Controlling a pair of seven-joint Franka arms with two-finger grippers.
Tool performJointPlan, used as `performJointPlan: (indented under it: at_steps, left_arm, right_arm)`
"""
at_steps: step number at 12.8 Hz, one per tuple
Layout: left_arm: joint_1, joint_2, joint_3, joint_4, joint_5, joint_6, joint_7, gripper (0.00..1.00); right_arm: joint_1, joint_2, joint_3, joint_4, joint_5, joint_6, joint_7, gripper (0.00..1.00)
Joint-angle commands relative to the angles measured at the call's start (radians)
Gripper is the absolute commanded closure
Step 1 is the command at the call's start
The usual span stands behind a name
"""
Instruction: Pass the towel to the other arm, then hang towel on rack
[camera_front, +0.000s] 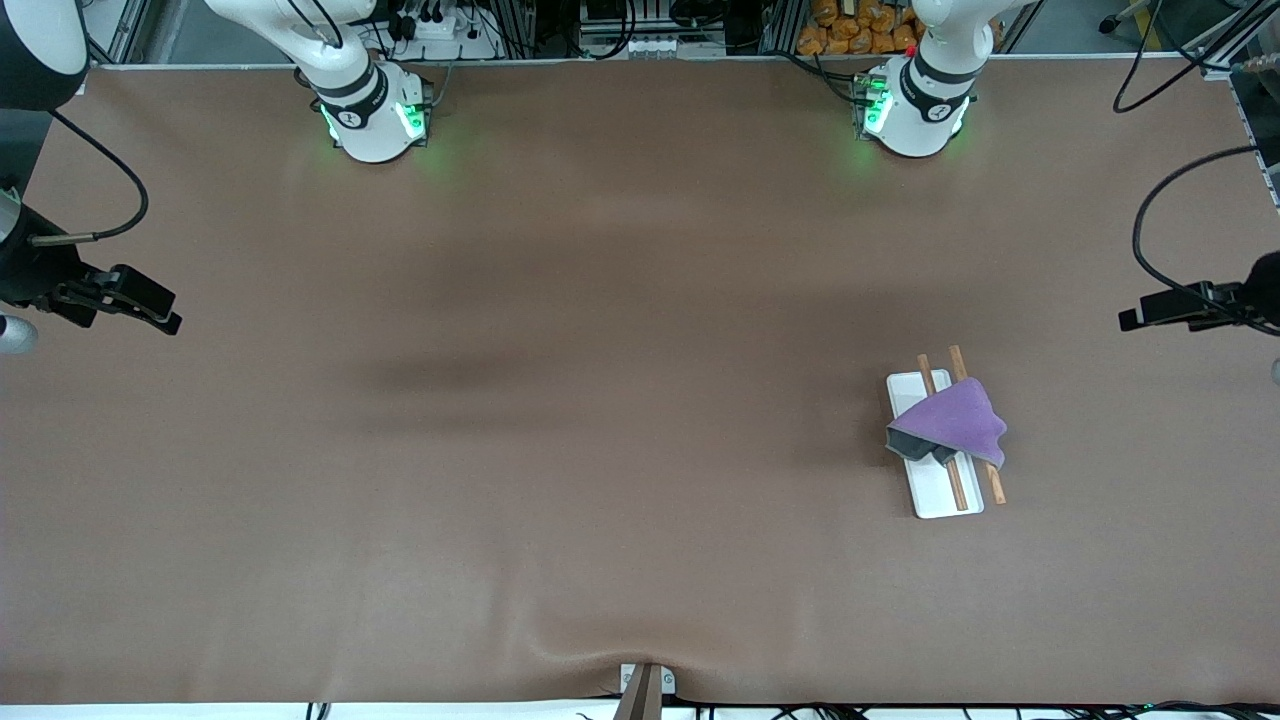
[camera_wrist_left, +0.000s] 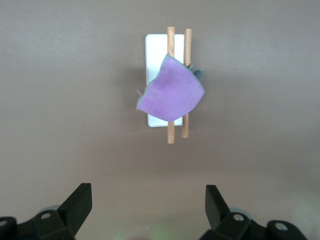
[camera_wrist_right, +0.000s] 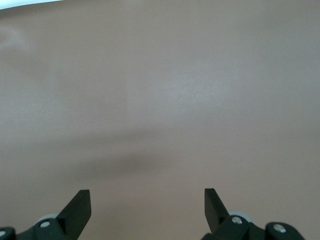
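Note:
The lilac-purple towel (camera_front: 952, 420) hangs over the two brown rods of the rack (camera_front: 938, 495), with its dark grey underside showing at one edge. The rack stands on the table toward the left arm's end. In the left wrist view the towel (camera_wrist_left: 171, 95) covers the middle of the rack (camera_wrist_left: 156, 42). My left gripper (camera_wrist_left: 148, 200) is open and empty, held high by the left arm's end of the table (camera_front: 1150, 310). My right gripper (camera_wrist_right: 147, 202) is open and empty, held high over bare table at the right arm's end (camera_front: 150, 305).
The two arm bases (camera_front: 375, 115) (camera_front: 915, 105) stand along the edge farthest from the front camera. A small bracket (camera_front: 645, 685) sits at the nearest table edge. Black cables (camera_front: 1140, 230) hang by the left arm's end.

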Motion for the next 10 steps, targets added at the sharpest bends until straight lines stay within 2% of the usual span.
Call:
performJointPlan:
  at_steps: [1,3,6,7,8,10]
  left_arm:
    - [0.006,-0.01,-0.03,0.023,0.152,-0.003,-0.02,0.0]
    - [0.005,-0.012,-0.034,0.024,0.171,-0.005,-0.021,0.0]
    - [0.003,-0.075,-0.094,0.017,0.157,-0.005,-0.036,0.0]
    - [-0.011,-0.099,-0.093,0.009,0.151,-0.001,-0.038,0.0]
    - [-0.074,-0.125,-0.056,-0.017,0.143,-0.001,-0.04,0.0]
    - [-0.235,-0.171,0.104,-0.046,0.128,0.0,-0.04,0.0]
  right_arm:
    - [-0.003,-0.024,0.01,0.0,-0.012,0.002,0.02,0.0]
    - [-0.003,-0.027,0.011,0.0,-0.011,0.002,0.02,0.0]
    - [0.0,-0.025,0.011,0.0,-0.009,0.005,0.021,0.0]
    - [-0.002,-0.025,0.013,0.0,-0.009,0.005,0.021,0.0]
    - [-0.002,-0.025,0.013,0.002,-0.009,0.005,0.021,0.0]
    - [0.001,-0.025,0.015,0.002,-0.009,0.005,0.021,0.0]
